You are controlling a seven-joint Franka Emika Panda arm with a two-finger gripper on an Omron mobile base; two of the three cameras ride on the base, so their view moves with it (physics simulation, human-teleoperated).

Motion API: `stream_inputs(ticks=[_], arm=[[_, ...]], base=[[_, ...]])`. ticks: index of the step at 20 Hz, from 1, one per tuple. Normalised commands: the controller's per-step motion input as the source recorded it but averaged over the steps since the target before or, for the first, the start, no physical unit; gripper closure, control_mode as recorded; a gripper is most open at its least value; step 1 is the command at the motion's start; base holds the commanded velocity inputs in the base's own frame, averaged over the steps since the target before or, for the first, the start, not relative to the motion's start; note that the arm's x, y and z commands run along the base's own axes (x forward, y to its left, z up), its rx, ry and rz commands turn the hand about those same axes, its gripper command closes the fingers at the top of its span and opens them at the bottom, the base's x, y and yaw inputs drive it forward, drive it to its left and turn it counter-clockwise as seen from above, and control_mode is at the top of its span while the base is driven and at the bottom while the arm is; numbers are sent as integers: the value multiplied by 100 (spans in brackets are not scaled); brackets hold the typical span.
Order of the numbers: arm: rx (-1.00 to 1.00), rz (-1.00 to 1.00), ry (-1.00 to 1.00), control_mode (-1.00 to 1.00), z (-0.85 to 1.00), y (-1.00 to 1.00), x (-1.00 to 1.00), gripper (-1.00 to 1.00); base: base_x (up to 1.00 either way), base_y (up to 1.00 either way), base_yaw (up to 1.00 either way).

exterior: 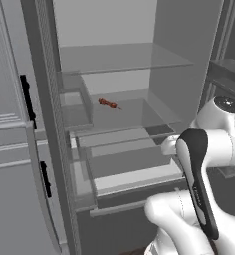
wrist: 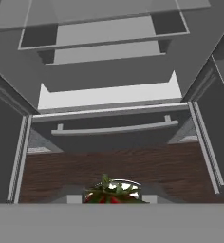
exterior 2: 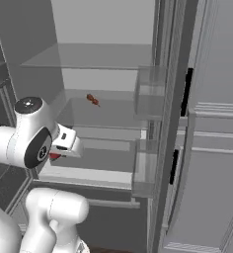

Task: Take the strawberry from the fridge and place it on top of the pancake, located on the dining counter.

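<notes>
Strawberry [wrist: 110, 191] pinched in end effector [wrist: 111, 198], fingers closed on it, before open fridge [exterior: 114, 124].

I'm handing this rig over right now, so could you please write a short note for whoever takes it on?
Gripper: shut on the strawberry, held in front of the open fridge, outside the shelves, above the dark wood floor.
Fridge: doors open; a brownish-orange food item lies on the middle glass shelf.
Done: strawberry picked and out of the fridge.
Left: carry it to the dining counter, set it on the pancake.
</notes>
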Motion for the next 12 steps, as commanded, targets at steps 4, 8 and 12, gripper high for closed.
stream_inputs(ticks=[4, 8, 12], arm=[[0, 0, 0, 100, 0, 0, 0, 100], [0, 0, 0, 100, 0, 0, 0, 100], [0, 0, 0, 100, 0, 0, 0, 100]], base=[[-100, -4, 0], [-100, -19, -16], [-83, -23, -59]])
